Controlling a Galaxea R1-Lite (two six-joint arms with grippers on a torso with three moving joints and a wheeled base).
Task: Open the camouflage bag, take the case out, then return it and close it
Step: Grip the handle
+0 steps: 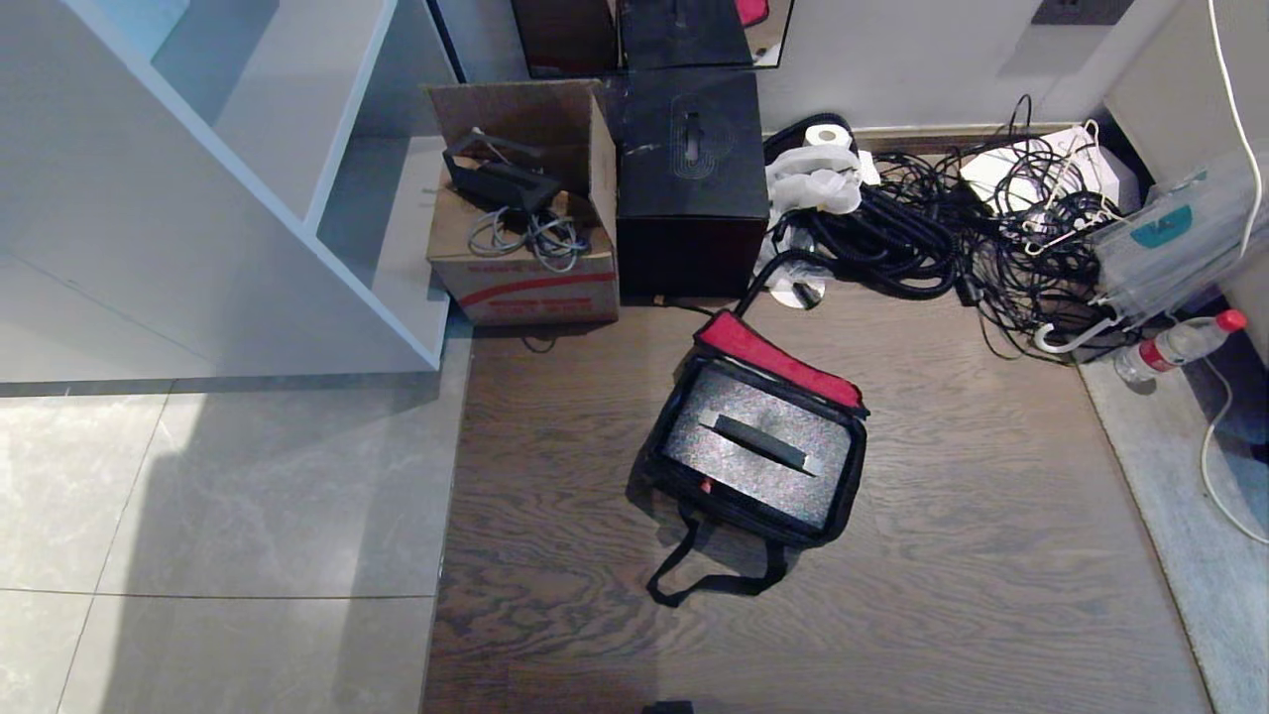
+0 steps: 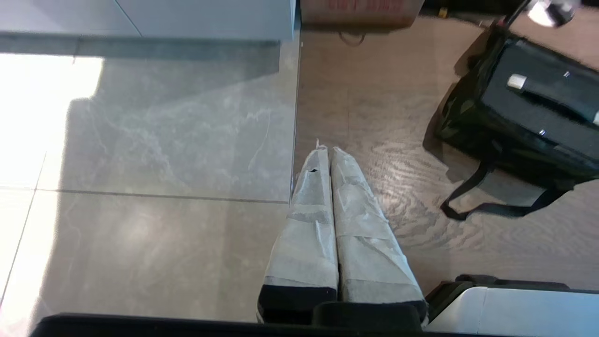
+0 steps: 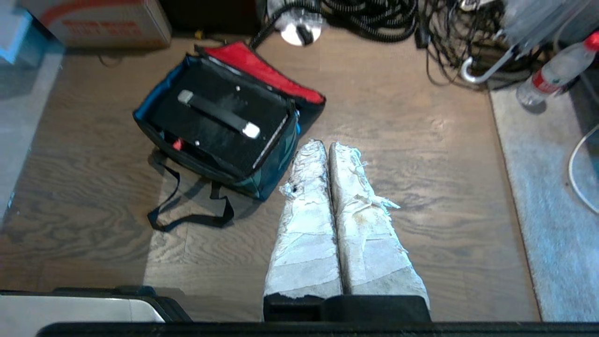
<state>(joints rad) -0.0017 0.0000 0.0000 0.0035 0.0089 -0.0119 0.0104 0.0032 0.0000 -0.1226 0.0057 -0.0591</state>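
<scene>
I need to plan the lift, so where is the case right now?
In the head view the case sits inside the open camouflage bag on the wooden floor, centre frame, in front of the taller black box, handle up.

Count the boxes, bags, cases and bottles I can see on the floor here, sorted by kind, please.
Boxes: 2, the cardboard box and the tall black box.
Bags: 1, the open camouflage bag.
Cases: 1, the black case sitting inside the bag.
Bottles: 1, the plastic bottle with a red cap.
Total: 5
</scene>
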